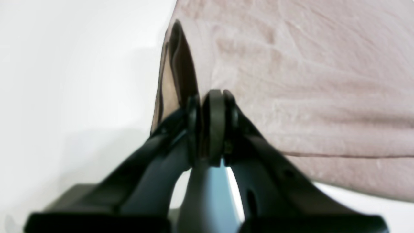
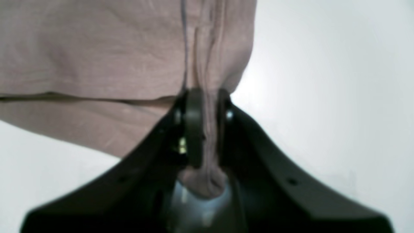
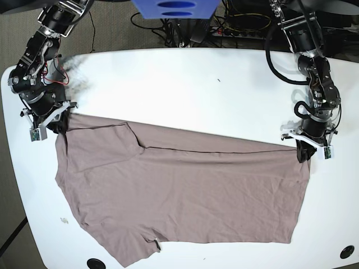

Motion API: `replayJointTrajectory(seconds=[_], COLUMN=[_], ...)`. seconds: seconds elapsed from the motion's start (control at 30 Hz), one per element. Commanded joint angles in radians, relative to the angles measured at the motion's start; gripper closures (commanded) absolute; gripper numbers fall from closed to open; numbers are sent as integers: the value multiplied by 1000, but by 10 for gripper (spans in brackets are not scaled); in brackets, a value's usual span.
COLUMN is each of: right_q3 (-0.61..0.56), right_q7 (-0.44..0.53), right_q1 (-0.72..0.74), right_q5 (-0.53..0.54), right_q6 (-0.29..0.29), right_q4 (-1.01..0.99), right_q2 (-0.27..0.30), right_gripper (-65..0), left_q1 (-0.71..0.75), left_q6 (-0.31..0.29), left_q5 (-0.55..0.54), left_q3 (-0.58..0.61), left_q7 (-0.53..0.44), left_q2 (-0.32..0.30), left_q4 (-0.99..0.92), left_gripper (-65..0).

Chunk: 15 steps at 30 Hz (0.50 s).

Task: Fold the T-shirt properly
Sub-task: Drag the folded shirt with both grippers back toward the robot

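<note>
Both sets of fingers are closed on cloth: the left gripper and the right gripper each pinch a far corner of the T-shirt, which lies on the table. Only one fold seems made; most folding is left.

Blurred close-ups, cropped cloth, hidden fingertips

Both wrist views are soft: the T-shirt runs off the top and right edges in the left one and off the top and left in the right, so its outline is lost there. In the base view the left gripper and right gripper are too small to show their jaws, and the surface is cut at the bottom edge.
</note>
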Motion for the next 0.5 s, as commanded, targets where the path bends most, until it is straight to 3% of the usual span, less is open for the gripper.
replayJointTrajectory(seconds=[0.0, 0.47], right_q3=[-2, 3], right_q7=[-54, -55], right_q1=[-6, -101], right_q5=[-38, -45], right_q6=[1, 1], right_q4=[-2, 36], right_q2=[10, 8], right_gripper=[-6, -9], left_q1=[20, 172], left_q6=[8, 6], left_q5=[25, 26], left_q3=[-5, -1], left_q7=[60, 63], left_q2=[-11, -8], left_q4=[2, 107], left_gripper=[-42, -33])
